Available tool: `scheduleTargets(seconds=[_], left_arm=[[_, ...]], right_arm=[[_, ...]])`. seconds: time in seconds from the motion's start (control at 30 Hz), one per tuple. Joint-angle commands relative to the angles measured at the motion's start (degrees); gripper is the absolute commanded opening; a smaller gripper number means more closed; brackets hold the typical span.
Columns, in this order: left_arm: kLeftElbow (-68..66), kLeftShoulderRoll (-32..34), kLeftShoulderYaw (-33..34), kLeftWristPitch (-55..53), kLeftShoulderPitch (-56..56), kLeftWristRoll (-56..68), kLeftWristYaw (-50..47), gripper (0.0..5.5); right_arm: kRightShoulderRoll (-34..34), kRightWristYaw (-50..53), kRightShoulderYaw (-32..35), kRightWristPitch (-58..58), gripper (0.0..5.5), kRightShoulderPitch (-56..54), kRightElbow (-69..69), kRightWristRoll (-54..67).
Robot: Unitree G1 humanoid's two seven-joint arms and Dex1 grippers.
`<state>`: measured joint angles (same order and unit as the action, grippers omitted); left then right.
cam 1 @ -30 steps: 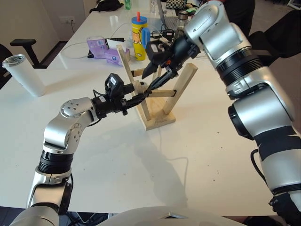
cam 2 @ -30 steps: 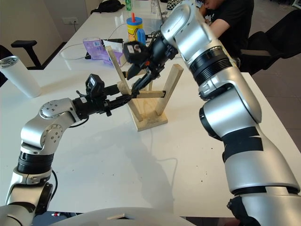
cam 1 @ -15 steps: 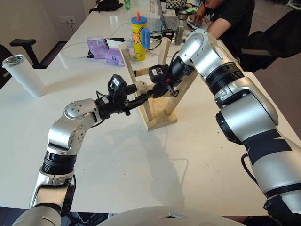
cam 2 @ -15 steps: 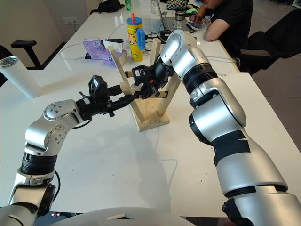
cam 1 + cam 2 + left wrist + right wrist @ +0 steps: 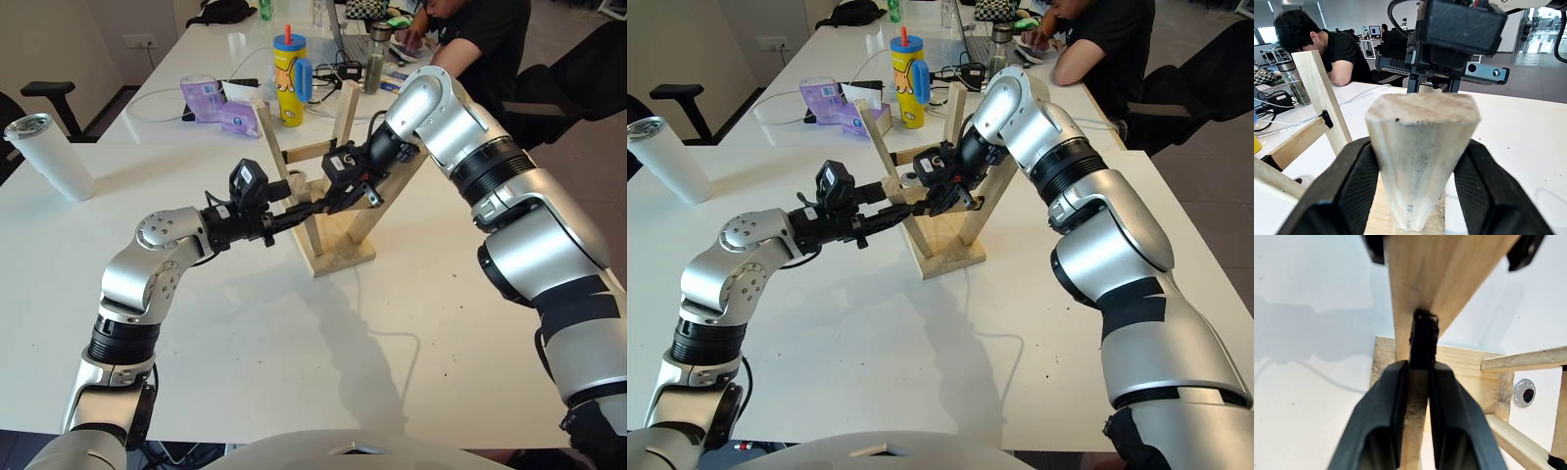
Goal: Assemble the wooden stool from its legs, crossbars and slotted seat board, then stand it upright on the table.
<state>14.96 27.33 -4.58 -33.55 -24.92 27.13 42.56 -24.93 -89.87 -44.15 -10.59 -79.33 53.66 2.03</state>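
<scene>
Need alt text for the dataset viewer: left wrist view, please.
Left gripper shut on the end of a pale wooden stool leg, which is seen along its length between the two black fingers. Just beyond, the right gripper faces the camera over the white table; off to one side stand another leg and a crossbar.

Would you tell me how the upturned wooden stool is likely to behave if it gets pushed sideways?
Probably stiff: the stool is squared solid-wood bars. Likely tippy: its small seat board lies on the table with long legs leaning high above it. It may slide rather than roll on the smooth table, though the left pincer clamps one leg.
</scene>
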Motion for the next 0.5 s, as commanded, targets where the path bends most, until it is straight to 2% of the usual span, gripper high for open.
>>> scheduleTargets(seconds=[0.03, 0.5], left_arm=[[0.95, 1.59, 1.53, -2.11, 1.43, -0.72, -1.80, 2.26], [4.30, 2.08, 2.32, -4.62, 0.55, 0.74, -1.53, 2.26]], right_arm=[[0.33, -1.24, -2.37, -2.09, 0.50, 4.45, 2.08, -8.90], [0.71, 10.83, -5.06, -0.05, 0.50, 21.06, 1.10, -17.32]])
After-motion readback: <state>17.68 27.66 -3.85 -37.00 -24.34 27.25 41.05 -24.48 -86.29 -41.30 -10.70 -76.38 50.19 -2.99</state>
